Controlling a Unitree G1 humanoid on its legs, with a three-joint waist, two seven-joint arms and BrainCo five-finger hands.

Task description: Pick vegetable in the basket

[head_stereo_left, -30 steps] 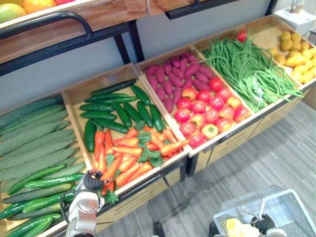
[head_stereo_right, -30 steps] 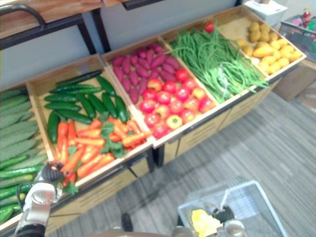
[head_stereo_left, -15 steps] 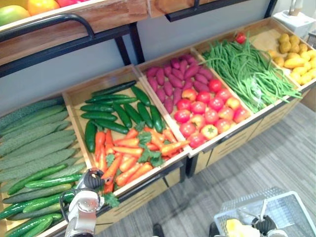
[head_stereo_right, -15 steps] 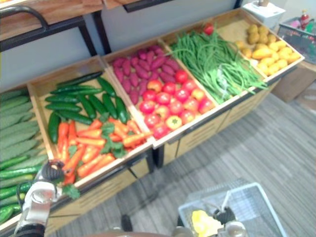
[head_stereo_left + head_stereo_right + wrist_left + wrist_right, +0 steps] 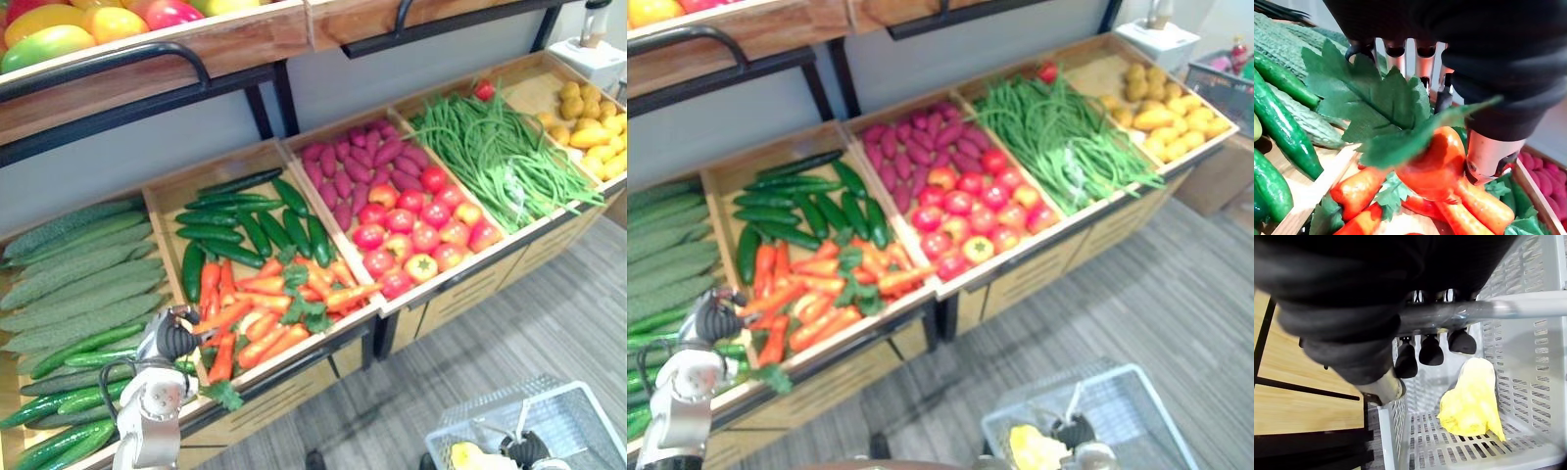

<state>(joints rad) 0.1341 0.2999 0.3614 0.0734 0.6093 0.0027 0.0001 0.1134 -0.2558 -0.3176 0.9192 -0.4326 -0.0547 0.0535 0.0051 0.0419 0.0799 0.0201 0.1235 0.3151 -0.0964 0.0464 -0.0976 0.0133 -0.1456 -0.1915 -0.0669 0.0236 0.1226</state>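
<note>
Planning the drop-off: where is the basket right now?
The grey basket hangs at the lower right of the eye views, on the floor side of the tomatoes, its handle in the right hand.

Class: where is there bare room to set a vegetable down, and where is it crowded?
Free: basket floor beside the yellow item; bare wood behind the dark cucumbers. Crowded: tomatoes, green beans, and carrots round the left robot hand.

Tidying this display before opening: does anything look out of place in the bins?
Yes: one red tomato lies at the back of the green beans bin, away from the other tomatoes in the neighbouring bin. Otherwise the left hand grips a carrot and the right hand holds the basket handle.
</note>
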